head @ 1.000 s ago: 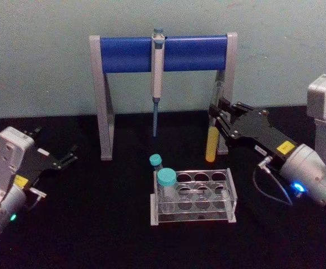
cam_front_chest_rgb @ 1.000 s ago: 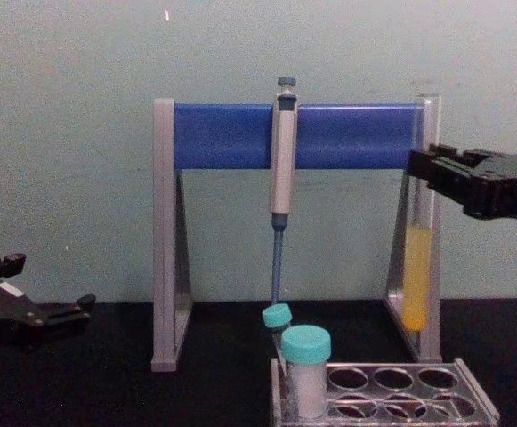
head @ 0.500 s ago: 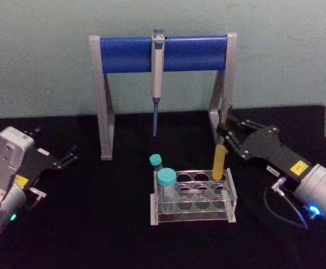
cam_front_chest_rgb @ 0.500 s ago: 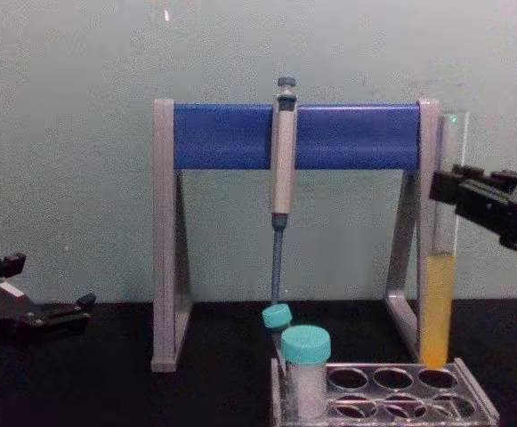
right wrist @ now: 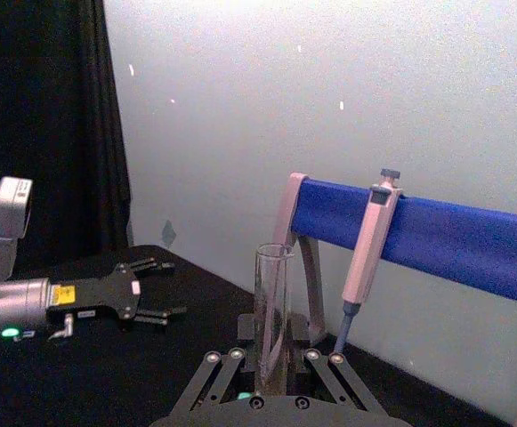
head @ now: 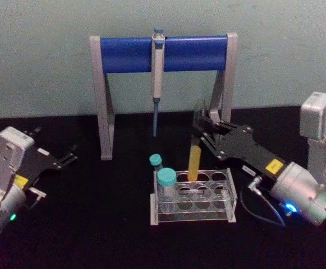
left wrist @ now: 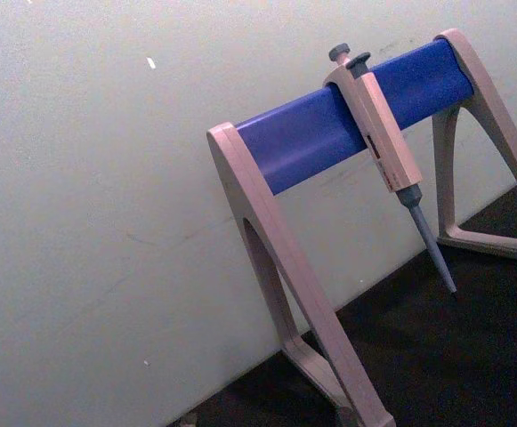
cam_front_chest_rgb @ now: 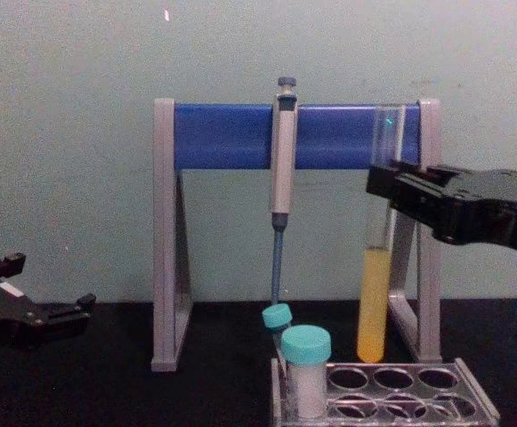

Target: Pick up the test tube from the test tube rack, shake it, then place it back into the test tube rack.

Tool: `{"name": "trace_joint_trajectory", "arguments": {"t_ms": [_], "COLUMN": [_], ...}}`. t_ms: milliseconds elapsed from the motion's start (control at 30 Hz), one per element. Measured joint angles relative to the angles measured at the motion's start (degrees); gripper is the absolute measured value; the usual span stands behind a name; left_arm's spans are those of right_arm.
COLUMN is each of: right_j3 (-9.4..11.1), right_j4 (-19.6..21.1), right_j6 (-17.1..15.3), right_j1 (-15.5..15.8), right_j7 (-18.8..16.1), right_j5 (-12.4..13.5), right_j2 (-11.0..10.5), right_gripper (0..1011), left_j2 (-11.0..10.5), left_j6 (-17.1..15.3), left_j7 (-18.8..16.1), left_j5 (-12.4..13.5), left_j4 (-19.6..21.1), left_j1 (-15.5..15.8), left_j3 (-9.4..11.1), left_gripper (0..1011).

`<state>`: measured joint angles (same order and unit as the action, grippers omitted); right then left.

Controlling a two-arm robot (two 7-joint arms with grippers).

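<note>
My right gripper (head: 201,126) is shut on the upper part of the test tube (head: 194,162), a tall clear glass tube with yellow liquid in its lower part. The tube leans slightly, and its bottom hangs just above the back row of the test tube rack (head: 230,197), near the middle hole. From the chest, the test tube (cam_front_chest_rgb: 374,307) ends just over the rack (cam_front_chest_rgb: 472,400), held by the right gripper (cam_front_chest_rgb: 384,189). In the right wrist view the tube (right wrist: 271,320) stands between the fingers (right wrist: 322,358). My left gripper (head: 56,143) rests open at the far left.
Two teal-capped vials (head: 166,179) stand in the rack's left end. Behind the rack stands the grey-and-blue pipette stand (head: 123,54) with a pipette (head: 157,73) hanging from its bar. The stand's right leg (cam_front_chest_rgb: 427,267) is close behind the tube.
My right gripper brought the tube down toward the rack's right back hole, then carried it left; it now hangs over the middle of the back row. The left arm stayed still.
</note>
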<state>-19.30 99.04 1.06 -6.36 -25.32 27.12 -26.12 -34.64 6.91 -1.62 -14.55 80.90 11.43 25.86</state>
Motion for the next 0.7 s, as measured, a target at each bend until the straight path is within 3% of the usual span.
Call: {"name": "trace_joint_trajectory", "arguments": {"t_ms": [300, 700], "right_j3": [-1.0, 0.8], "right_j4": [-3.9, -5.2], "right_j6": [0.1, 0.1], "right_j1": [-4.1, -4.8], "right_j7": [0.9, 2.7], "right_j5": [-1.3, -2.3], "right_j2": [1.8, 2.0], "right_gripper": [226, 227], "left_j2": [0.0, 0.0], "left_j6": [0.0, 0.0], "left_j7": [0.0, 0.0], "left_j5": [0.0, 0.0], "left_j4": [0.0, 0.0], "left_j1": [0.0, 0.0], "left_j3": [0.0, 0.0], "left_gripper": [1001, 1001]}}
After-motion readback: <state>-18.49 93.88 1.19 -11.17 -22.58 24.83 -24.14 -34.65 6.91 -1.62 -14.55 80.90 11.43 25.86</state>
